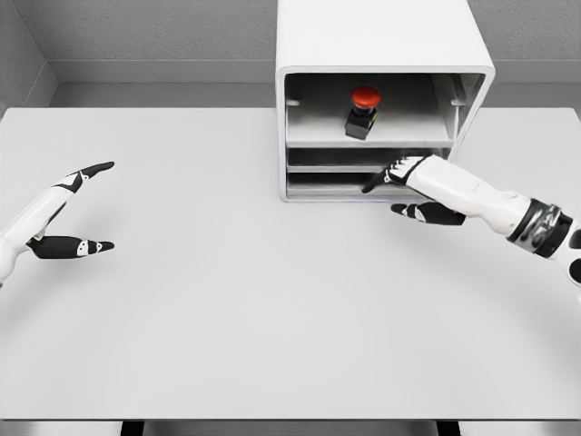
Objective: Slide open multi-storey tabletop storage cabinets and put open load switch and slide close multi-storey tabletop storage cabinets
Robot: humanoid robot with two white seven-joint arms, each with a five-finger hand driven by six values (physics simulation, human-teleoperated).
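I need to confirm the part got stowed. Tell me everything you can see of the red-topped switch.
The switch has a round red button on a dark, boxy base. It stands upright in the top compartment of the white cabinet, near the middle, resting on that level's floor. Nothing else touches it; the right hand is lower down.

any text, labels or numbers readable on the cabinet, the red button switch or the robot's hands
None: no readable text anywhere in the head view.
Cabinet: plain white, no label.
Switch: red button on a black base, no lettering visible.
Left hand and right hand: black and white markings only, no characters.
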